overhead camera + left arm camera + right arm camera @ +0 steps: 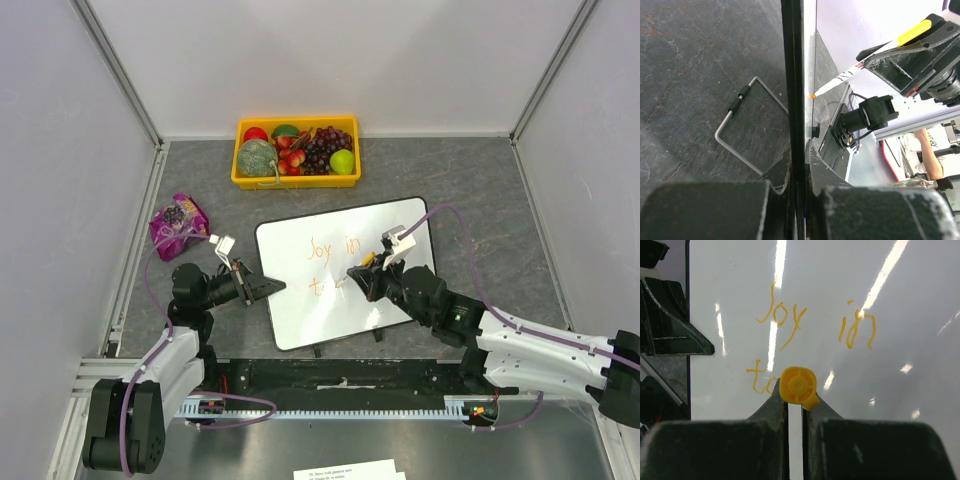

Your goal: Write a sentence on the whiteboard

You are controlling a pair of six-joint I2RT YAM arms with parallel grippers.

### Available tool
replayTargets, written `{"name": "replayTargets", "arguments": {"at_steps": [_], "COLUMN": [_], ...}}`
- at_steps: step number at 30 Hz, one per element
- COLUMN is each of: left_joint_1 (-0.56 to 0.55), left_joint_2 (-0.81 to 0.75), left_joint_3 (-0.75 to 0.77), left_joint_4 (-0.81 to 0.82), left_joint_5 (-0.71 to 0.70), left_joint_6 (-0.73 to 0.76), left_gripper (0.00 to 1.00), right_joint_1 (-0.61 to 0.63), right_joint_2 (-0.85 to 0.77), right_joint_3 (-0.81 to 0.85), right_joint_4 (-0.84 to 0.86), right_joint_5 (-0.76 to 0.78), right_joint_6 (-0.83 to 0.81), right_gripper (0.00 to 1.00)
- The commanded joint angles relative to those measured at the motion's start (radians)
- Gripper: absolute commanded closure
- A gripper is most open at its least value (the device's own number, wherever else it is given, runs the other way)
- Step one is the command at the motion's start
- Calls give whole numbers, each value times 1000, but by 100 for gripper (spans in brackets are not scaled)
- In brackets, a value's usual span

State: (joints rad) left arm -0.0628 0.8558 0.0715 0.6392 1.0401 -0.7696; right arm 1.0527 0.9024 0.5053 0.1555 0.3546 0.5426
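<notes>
I see the counter (450, 180) carrying the whiteboard (310, 315) at its middle, set askew, with a yellow tray (296, 183) well behind it. My left fingers (272, 286) are clamped on the board's left edge. My right fingers (357, 272) grip the marker (798, 385), its tip at the board. The sentence (785, 322) reads "Joy in", with "to" started beneath.

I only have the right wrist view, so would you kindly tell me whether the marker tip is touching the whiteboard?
Observer: From the left wrist view, the orange tip of the marker appears to meet the whiteboard face.
Operator: Is anything steadying the board?
Observer: The left gripper is shut on its left edge.
Operator: What lies beyond it?
Observer: A yellow fruit tray sits farther back.
</notes>
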Motion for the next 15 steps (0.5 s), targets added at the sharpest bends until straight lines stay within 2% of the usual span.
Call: {"name": "replayTargets", "arguments": {"at_steps": [1,15], "left_joint_1": [0,-2], "left_joint_2": [2,0], "left_joint_3": [-21,-22], "left_joint_4": [19,17], "left_joint_5": [3,1], "left_joint_6": [98,98], "left_gripper": [98,98], "right_joint_1": [-5,-5], "right_joint_2": [-2,-17], "right_joint_3": [-34,-67], "right_joint_4": [-80,-117], "right_joint_5": [-2,-57], "right_joint_6": [-3,14], "right_gripper": [100,100]}}
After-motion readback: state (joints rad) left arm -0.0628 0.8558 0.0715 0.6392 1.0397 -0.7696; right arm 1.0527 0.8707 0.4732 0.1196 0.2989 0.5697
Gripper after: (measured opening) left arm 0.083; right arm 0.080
